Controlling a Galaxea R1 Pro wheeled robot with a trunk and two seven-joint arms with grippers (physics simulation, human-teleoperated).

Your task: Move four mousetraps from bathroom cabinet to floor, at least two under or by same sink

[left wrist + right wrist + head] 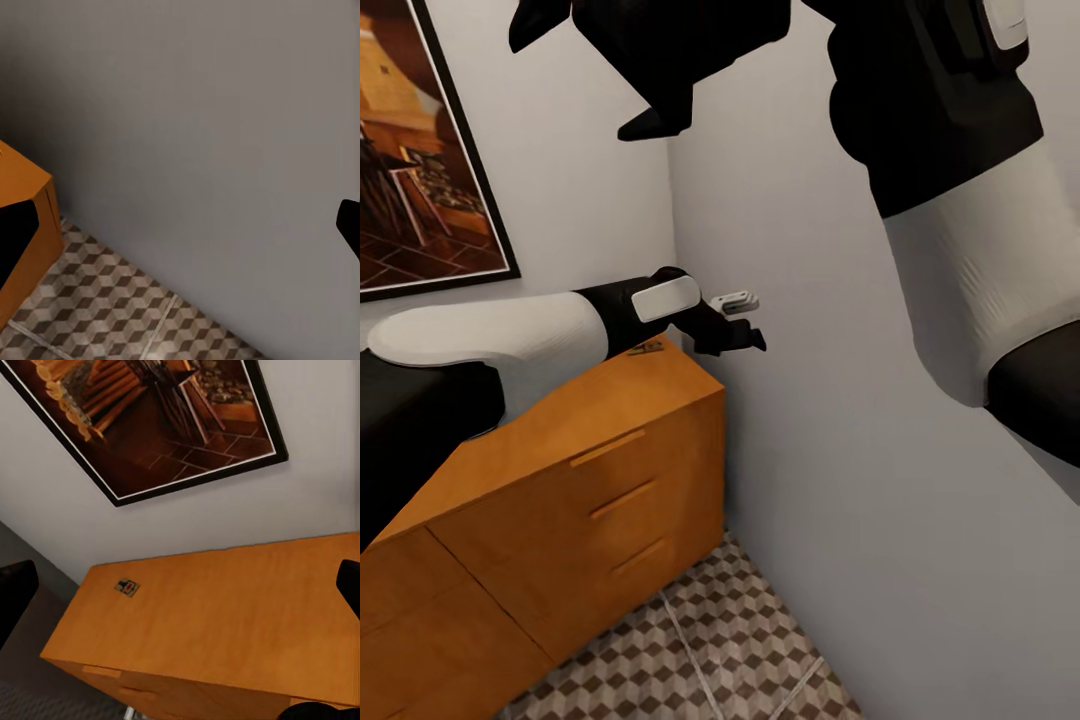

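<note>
One mousetrap, a small tan plate with dark metal and a red spot, lies flat on the far corner of the orange-brown cabinet. The right wrist view has another mousetrap near the other end of the cabinet top. My left gripper hangs open just past that corner, beside the grey wall, above the cube-patterned floor. In its wrist view the left gripper holds nothing. My right gripper is raised high above the cabinet, open and empty. The other two mousetraps and the sink are out of view.
A dark-framed picture hangs on the wall behind the cabinet. A grey wall meets it in a corner right beside the cabinet's end. A narrow strip of tiled floor runs between the cabinet front and that wall.
</note>
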